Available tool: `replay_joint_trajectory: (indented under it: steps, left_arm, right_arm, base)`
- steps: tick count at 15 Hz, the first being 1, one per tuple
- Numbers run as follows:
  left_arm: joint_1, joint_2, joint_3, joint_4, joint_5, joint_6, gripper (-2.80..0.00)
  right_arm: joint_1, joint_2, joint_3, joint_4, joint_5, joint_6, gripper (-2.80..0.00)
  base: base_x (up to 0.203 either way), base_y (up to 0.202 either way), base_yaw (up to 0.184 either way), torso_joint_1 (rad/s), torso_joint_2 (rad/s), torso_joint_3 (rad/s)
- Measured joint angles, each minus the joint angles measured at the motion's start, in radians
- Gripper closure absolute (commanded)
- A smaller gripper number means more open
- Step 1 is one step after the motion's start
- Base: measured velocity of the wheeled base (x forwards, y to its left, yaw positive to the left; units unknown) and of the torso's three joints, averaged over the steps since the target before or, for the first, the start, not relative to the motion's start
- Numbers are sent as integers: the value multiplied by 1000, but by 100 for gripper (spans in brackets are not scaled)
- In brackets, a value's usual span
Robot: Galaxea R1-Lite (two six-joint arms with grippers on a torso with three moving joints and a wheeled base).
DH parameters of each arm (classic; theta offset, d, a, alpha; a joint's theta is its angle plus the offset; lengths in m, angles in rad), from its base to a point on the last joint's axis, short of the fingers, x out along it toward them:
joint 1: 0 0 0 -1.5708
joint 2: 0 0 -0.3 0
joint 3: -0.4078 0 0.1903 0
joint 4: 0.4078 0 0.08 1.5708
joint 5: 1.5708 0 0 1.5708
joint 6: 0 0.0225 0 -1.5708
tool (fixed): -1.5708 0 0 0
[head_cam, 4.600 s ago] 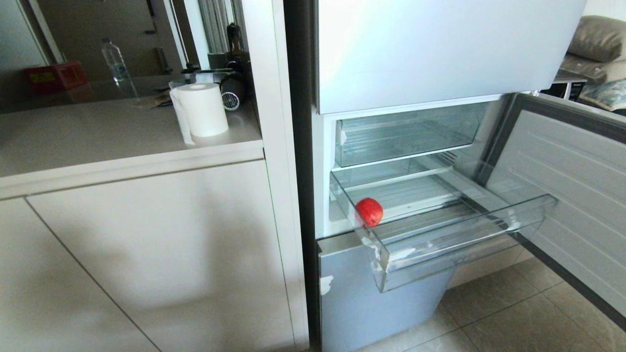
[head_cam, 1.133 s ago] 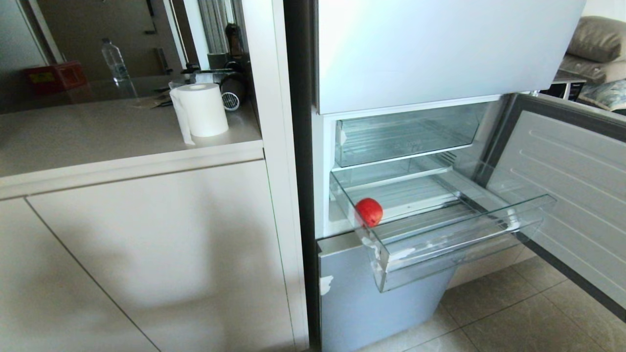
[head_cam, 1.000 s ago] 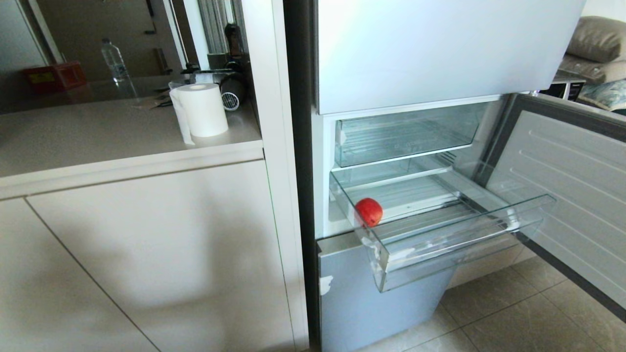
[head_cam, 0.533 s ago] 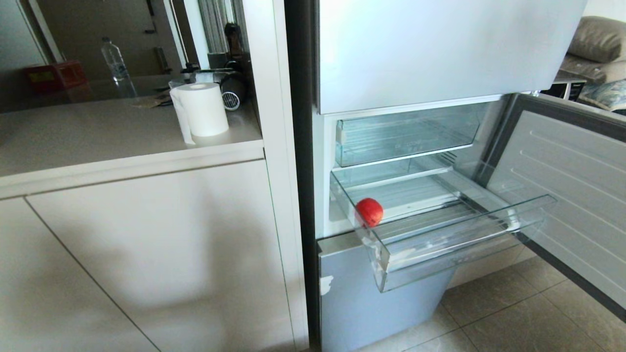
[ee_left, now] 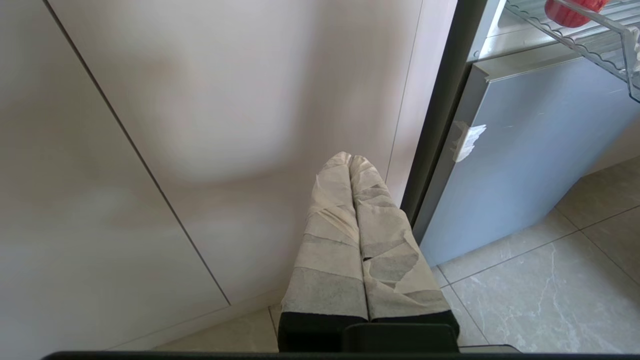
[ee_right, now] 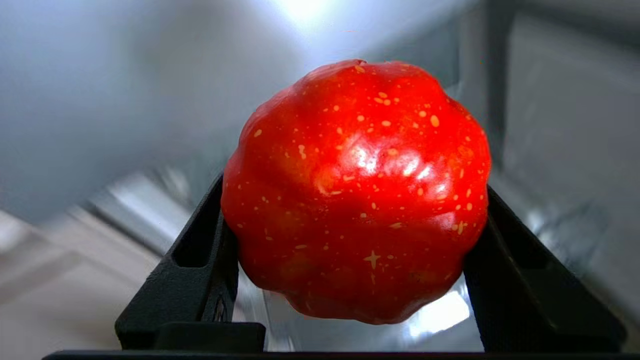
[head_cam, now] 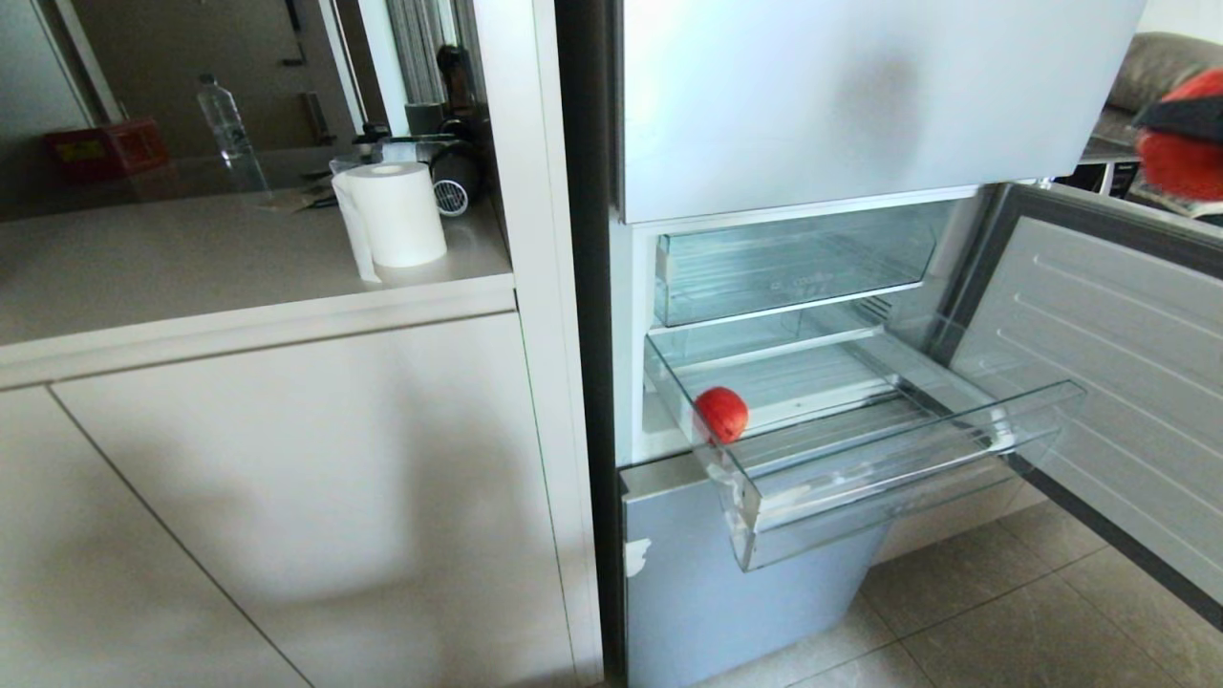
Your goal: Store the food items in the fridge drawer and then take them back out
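Since half a second ago, the right gripper (head_cam: 1185,124) has come into the head view at the upper right edge, just above the fridge door (head_cam: 1099,382) that stands swung open, and it carries a ribbed red food item (ee_right: 356,192) — before that the spot showed only the sofa behind. Its two black fingers (ee_right: 200,250) are clamped on the flanks of that squat, pumpkin-like piece, whose glossy skin is flecked with pale spots. Behind it the right wrist view is too blurred to read.

Everything else is unchanged. Relative to the fridge drawer (head_cam: 898,478) — the lower, deeper clear one, pulled out with its thick front lip forward — a smooth round red food item (head_cam: 720,414) lies inside on the ribbed floor, against the drawer's left wall near its back. Just above the drawer sits the shallower upper drawer (head_cam: 793,268), pushed in.

Low beside the pale cabinet front (ee_left: 200,125), left of the fridge and below the drawer, the left gripper (ee_left: 352,165) hangs parked, its tape-wrapped fingers (ee_left: 330,240) pressed together with nothing between them.
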Motion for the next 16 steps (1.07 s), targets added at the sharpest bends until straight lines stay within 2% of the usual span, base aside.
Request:
replay_joint_trajectory:
  steps: [1,3,7,11,16]
  left_arm:
    - [0,0,0,0,0,0,0]
    - [0,0,0,0,0,0,0]
    - [0,0,0,0,0,0,0]
    - [0,0,0,0,0,0,0]
    - [0,0,0,0,0,0,0]
  right_arm:
    - [48,41,25,8,-39,-11,0]
    - [89,137,49,15,-71,-23,0]
    - [104,353,6,18,-85,-31,0]
    - [107,561,-174,49,-91,-33,0]
    - [144,789,-453,268,-91,-32,0]
  base:
    - [0,0,0,0,0,0]
    - [0,0,0,0,0,0]
    - [0,0,0,0,0,0]
    - [0,0,0,0,0,0]
    - [0,0,0,0,0,0]
